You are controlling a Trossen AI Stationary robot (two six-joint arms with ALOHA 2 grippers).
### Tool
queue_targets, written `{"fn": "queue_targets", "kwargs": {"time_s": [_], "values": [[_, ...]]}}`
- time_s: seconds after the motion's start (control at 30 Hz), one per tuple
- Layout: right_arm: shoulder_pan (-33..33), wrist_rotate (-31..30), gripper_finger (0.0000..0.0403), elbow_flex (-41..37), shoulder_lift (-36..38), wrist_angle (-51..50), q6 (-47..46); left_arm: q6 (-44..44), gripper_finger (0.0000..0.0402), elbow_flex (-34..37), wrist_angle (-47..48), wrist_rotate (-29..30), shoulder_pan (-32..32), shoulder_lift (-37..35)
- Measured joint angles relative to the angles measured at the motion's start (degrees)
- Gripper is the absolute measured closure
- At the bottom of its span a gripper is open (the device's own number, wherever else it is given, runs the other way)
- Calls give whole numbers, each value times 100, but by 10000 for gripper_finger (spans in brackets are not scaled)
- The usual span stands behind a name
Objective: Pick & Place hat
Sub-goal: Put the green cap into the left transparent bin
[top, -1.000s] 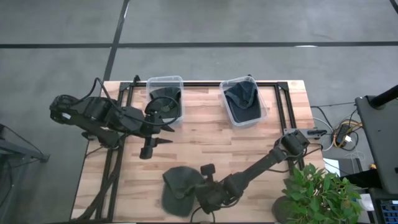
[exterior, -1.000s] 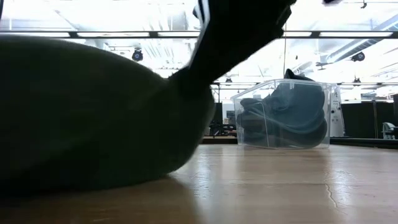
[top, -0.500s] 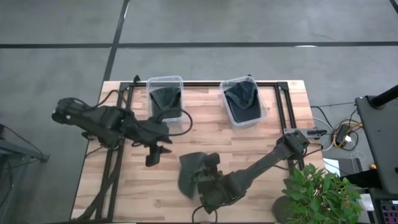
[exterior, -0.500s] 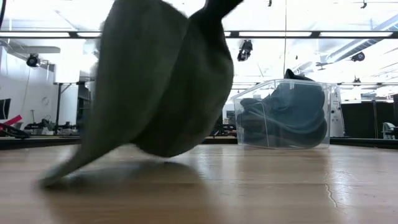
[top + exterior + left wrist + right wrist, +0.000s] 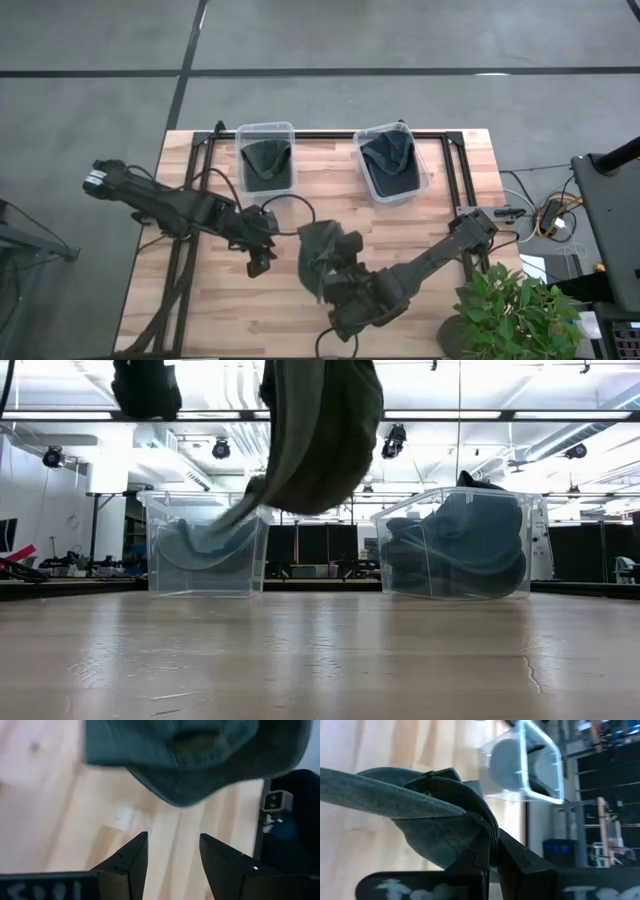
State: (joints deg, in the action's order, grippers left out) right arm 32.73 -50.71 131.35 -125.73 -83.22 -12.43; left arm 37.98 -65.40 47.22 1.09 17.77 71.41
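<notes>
The left arm reaches in from the table's left edge across the light wooden slatted table [image 5: 220,310]. Its left gripper [image 5: 259,262] hangs over the boards left of centre, fingers [image 5: 131,862] spread apart with nothing between them; bare wood shows in the gap in the left wrist view.

Just to the right of it, the dark olive-green fabric cap [image 5: 318,252] hangs clear of the table near the centre. The low view shows it well above the surface, drooping downward, with no part touching the wood [image 5: 318,435]. The left wrist view shows the cap just ahead of the open fingers, not in contact with them.

The right gripper [image 5: 343,256] holds the cap: its fingers are pressed together on a fold of the cloth, as the right wrist view shows [image 5: 487,851]. The right arm runs from the table's right edge toward the front centre.

At the far side stand two clear plastic bins. The left clear bin [image 5: 265,157] holds a dark grey-green cap. The right clear bin [image 5: 392,162], set at a slight angle, holds a dark blue-grey cap piled above its rim.

A green leafy plant [image 5: 510,305] stands on the table's front right corner.
</notes>
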Motion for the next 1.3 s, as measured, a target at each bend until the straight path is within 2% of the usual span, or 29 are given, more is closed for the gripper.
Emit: {"fn": "queue_targets", "kwargs": {"time_s": [0.23, 0.5, 0.73, 0.97, 1.2, 1.3], "values": [[0, -549, 393, 350, 98, -356, 84, 79, 232, 535, -958, -255, 44, -112], [35, -1210, 392, 354, 357, -410, 68, 169, 232, 882, -1614, -93, 39, -155], [48, -1400, 392, 368, 558, -376, 66, 222, 232, 1219, -2407, 559, 21, -155], [84, -1422, 391, 368, 632, -355, 62, 76, 232, 1252, -2973, 649, 8, -155], [127, -1550, 391, 368, 643, -344, 78, -29, 232, 1370, -2833, 989, -54, -157], [127, -1614, 391, 367, 643, -336, 87, -42, 232, 1498, -3301, 1011, -103, -157]]}}
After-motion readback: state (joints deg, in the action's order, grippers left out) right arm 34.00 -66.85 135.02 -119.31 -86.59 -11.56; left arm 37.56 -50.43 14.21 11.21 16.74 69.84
